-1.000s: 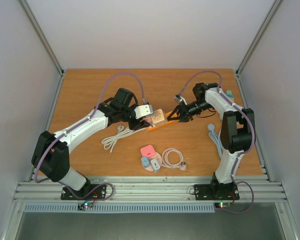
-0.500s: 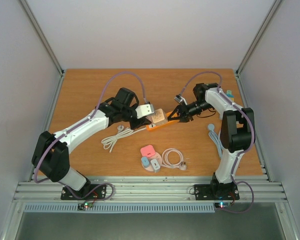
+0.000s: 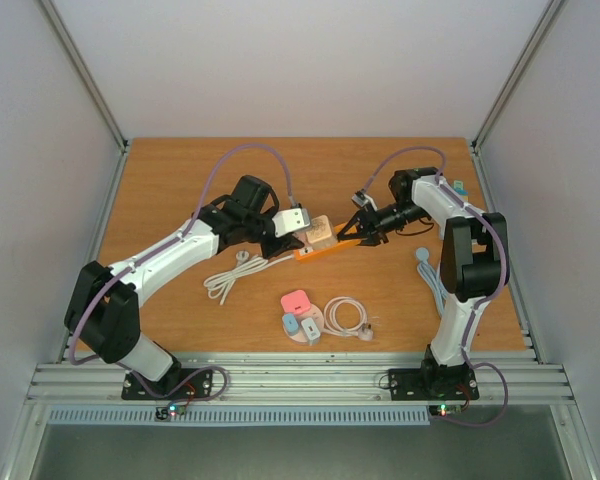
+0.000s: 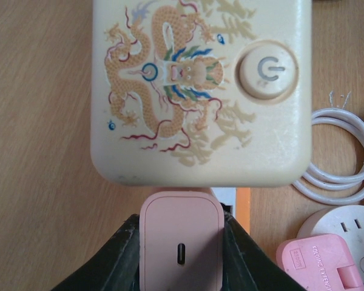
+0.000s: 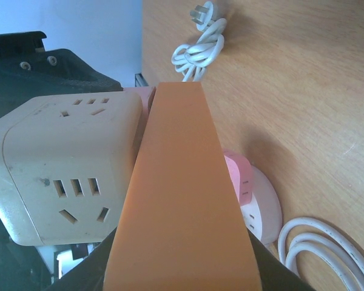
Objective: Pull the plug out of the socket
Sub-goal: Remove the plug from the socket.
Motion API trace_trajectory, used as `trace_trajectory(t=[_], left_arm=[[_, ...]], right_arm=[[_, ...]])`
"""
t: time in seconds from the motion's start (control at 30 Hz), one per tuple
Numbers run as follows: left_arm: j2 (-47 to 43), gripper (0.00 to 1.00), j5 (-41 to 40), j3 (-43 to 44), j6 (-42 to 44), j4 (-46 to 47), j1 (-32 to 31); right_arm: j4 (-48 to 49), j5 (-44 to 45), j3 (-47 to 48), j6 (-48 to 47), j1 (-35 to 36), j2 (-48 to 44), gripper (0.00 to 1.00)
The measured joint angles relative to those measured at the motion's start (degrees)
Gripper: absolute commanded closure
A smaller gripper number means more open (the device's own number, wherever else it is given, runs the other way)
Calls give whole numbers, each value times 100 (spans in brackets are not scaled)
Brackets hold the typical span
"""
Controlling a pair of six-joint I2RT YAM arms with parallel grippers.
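**Both Claws Set for the Pull**

The left claw (image 4: 181, 245) was clamped on the pink plug (image 4: 181, 224). The plug appeared seated in the orange strip (image 5: 179, 182), just beside the cream cube (image 4: 200, 91), near the middle of the table (image 3: 180, 180). The right claw (image 5: 182, 270) was closed on the strip's other end, likely to brace it against the pull.
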Motion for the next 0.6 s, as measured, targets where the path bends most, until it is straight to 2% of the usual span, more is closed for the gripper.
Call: trace_trajectory(t=[0.6], left_arm=[[225, 100, -9, 166, -107, -87, 0]], right_arm=[[157, 116, -33, 140, 0, 0, 99]])
